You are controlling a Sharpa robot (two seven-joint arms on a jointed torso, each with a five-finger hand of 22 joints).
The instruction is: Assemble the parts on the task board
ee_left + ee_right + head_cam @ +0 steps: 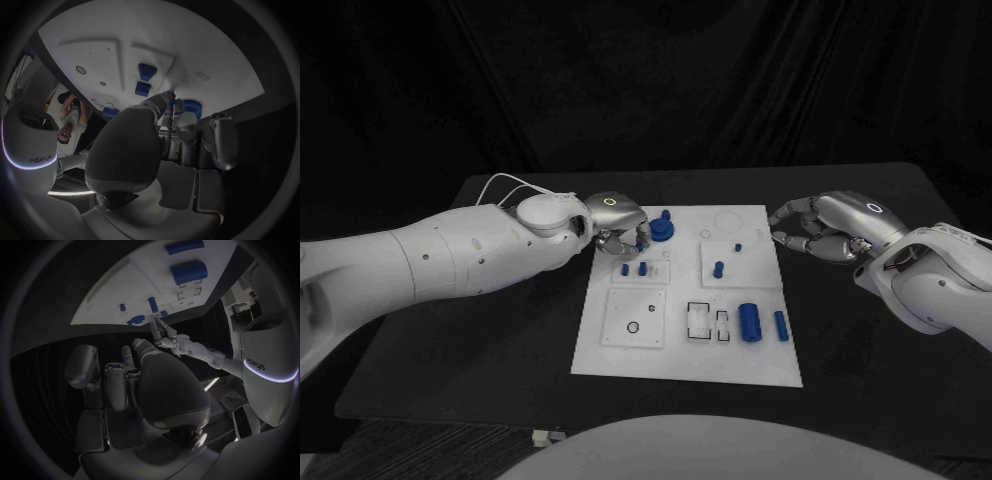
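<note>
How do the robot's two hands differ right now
The left hand is at the task board's far left corner, fingers at a blue part; the right hand hangs off the board's right edge, over black table, touching nothing. The right hand's fingers are curled inward. Both are silver.

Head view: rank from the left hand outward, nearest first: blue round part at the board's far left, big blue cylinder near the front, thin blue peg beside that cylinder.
1. Blue round part: right at the left hand, far left of the task board.
2. Big blue cylinder: front right.
3. Thin blue peg: just right of it, farthest.
</note>
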